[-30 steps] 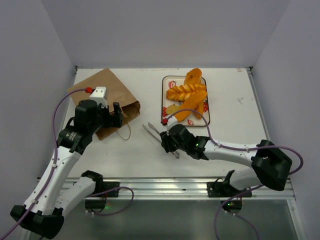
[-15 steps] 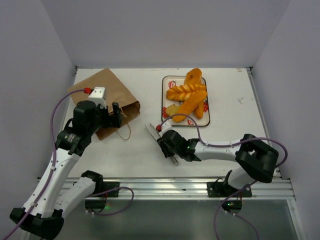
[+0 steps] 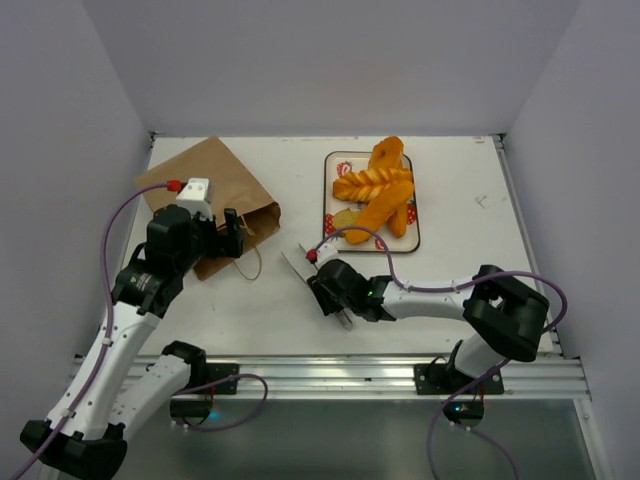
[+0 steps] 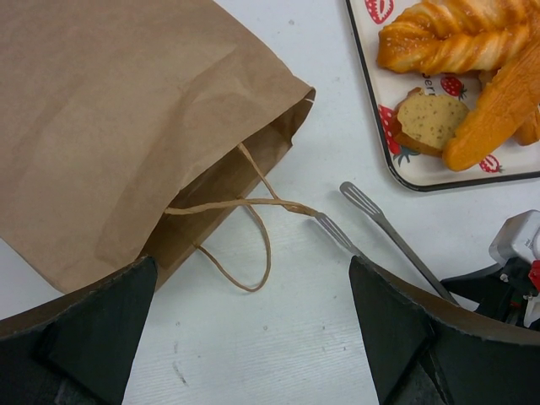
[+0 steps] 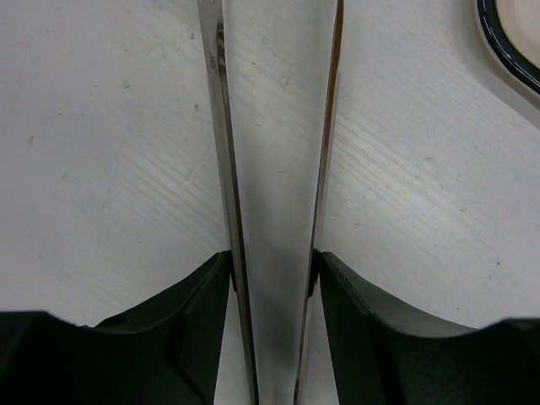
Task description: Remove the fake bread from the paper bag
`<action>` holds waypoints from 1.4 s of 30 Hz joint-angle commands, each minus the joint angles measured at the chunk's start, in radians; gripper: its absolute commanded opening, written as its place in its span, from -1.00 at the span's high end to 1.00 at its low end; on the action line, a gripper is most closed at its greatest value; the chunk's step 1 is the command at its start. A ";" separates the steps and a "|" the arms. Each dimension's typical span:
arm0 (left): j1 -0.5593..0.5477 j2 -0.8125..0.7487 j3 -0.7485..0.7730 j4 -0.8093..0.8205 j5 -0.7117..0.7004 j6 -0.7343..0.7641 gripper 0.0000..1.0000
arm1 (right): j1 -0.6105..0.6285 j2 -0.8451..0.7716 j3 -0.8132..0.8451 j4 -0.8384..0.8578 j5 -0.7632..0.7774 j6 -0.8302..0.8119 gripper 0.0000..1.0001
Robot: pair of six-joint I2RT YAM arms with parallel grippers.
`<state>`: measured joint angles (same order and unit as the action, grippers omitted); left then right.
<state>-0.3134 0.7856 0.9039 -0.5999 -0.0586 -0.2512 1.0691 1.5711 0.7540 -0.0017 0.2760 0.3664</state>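
Now right hand (image 3: 322, 288) lower, clamped on tongs (image 4: 390, 229), paper bag (image 3: 215, 185) unmoved

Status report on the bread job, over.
Left gripper open at the paper bag mouth. Right gripper shut on the tongs. Fake bread piled on the tray.

White shells on the long links of the left arm (image 3: 118, 330) and right arm (image 3: 440, 300), with bulky black housings at joints and elbows. Thin mauve cables (image 3: 108, 262) looped alongside, red-tipped at the wrists. White camera block (image 3: 197, 190) on the left wrist. Small green lights (image 3: 372, 293) on the right. Matte black, wedge-shaped fingers (image 4: 93, 329).
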 commanded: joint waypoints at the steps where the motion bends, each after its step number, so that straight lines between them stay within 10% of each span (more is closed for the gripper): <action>1: 0.007 -0.019 0.006 0.034 -0.003 0.010 -0.99 | 0.006 0.000 0.050 -0.034 0.025 0.011 -0.01; 19: 0.007 -0.026 0.020 0.026 0.003 0.021 -0.99 | 0.006 0.000 0.107 -0.072 0.023 -0.023 -0.97; 42: 0.005 -0.253 -0.261 0.305 0.141 -0.238 -0.99 | 0.000 -0.837 0.005 -0.429 0.477 0.008 -0.97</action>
<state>-0.3134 0.5964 0.7086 -0.4286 0.0525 -0.4171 1.0714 0.7753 0.7876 -0.3019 0.5903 0.3531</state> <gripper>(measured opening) 0.994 0.986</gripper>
